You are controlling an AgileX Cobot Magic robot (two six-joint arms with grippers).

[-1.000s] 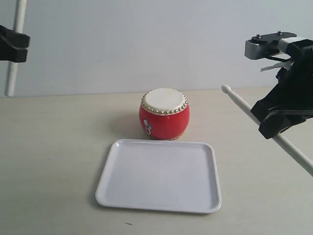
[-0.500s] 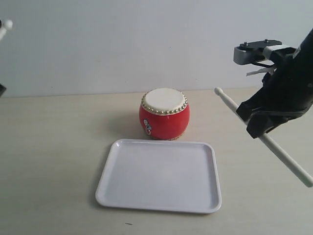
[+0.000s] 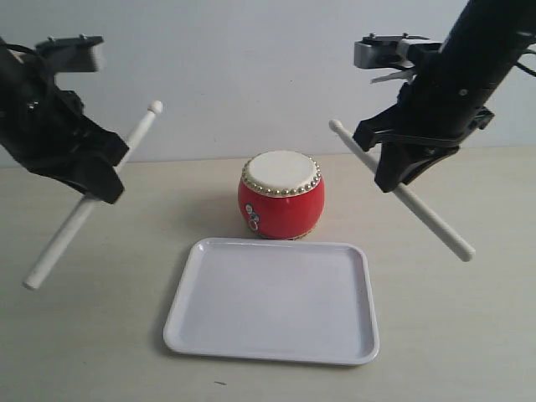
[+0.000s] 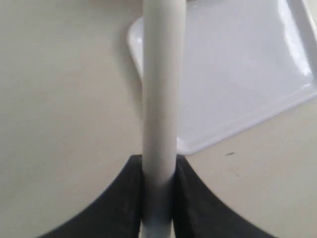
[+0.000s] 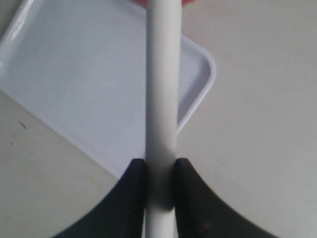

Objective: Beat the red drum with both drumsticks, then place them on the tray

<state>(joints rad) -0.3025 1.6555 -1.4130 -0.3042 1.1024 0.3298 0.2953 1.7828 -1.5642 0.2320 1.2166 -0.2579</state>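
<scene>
- The tray point(image 3: 272, 350) lies flat on the table point(image 3: 92, 343), right in front of the red drum point(image 3: 281, 208); I see only its plain white floor and low rim.
- The red drum stands upright just behind the tray, cream skin facing up, and neither stick touches it.
- My left gripper point(image 3: 100, 177) is raised off the table to the left of the drum. Its fingers point(image 4: 130, 186) are clamped on the left drumstick point(image 3: 60, 241), which slants with its rounded tip up and toward the middle.
- My right gripper point(image 3: 400, 172) is raised on the right, pinching the right drumstick point(image 3: 437, 224) partway along. Its tip also points up and inward, and it sits well apart from the drum skin.
- From both wrist views, each stick crosses over a corner of the tray.
</scene>
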